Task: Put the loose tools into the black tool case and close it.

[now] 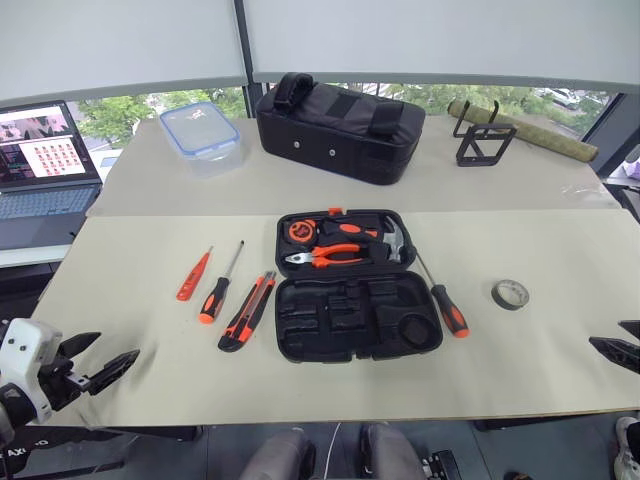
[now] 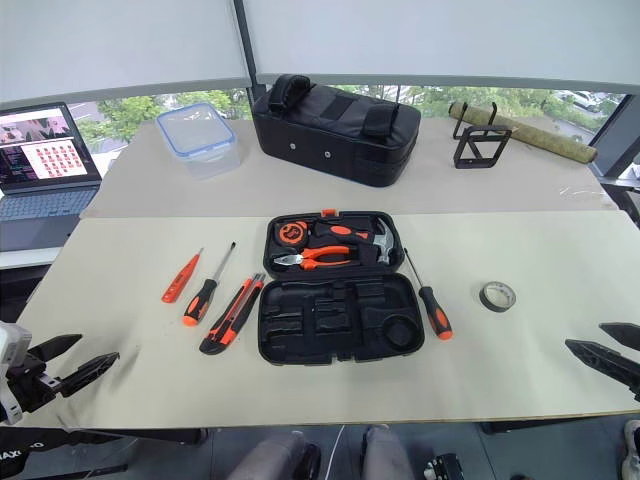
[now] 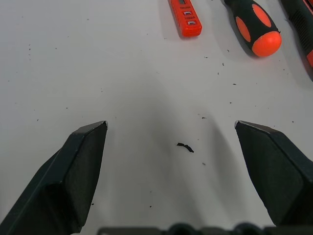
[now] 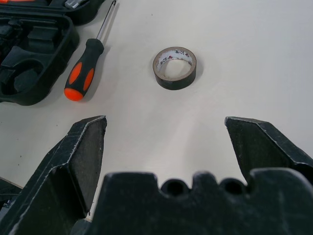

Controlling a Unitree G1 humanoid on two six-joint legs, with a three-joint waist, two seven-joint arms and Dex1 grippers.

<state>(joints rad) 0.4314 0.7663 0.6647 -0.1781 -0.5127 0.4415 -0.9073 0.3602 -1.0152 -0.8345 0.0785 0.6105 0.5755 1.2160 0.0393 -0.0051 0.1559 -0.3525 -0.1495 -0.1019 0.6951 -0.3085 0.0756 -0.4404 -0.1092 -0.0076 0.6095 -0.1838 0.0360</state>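
From the head views, the black tool case (image 1: 357, 286) lies open at the middle of the desk (image 1: 540, 340), its far half already holding pliers, a hammer and a tape measure, its near half showing empty moulded slots. At its nine o'clock lie the small orange screwdriver (image 1: 194, 275), a black-and-orange screwdriver (image 1: 220, 284) and the utility knife (image 1: 247, 311), side by side and close together but apart; at its three o'clock a second screwdriver (image 1: 442, 298) lies just beside the case edge, and farther out the grey tape roll (image 1: 510, 294) sits well apart. The left gripper (image 1: 100, 360) hangs at the near left desk edge and the right gripper (image 1: 618, 342) at the near right edge. In the left wrist view the jaws stand wide apart with nothing between them, above bare pale desk, with the orange screwdriver's end and a rounded rubbery handle butt ahead. In the right wrist view the jaws are likewise spread wide and empty, the tape roll (image 4: 174, 67) lying flat ahead (a short ring, hollow middle) and the screwdriver (image 4: 85, 67) towards eleven o'clock. All these tools look light and stiff; the screwdrivers are best pinched across the thick grippy handle, not the thin slick shaft, the knife across its flat body, the roll across its rim. The case is hard plastic; its lid should swing on the hinge.
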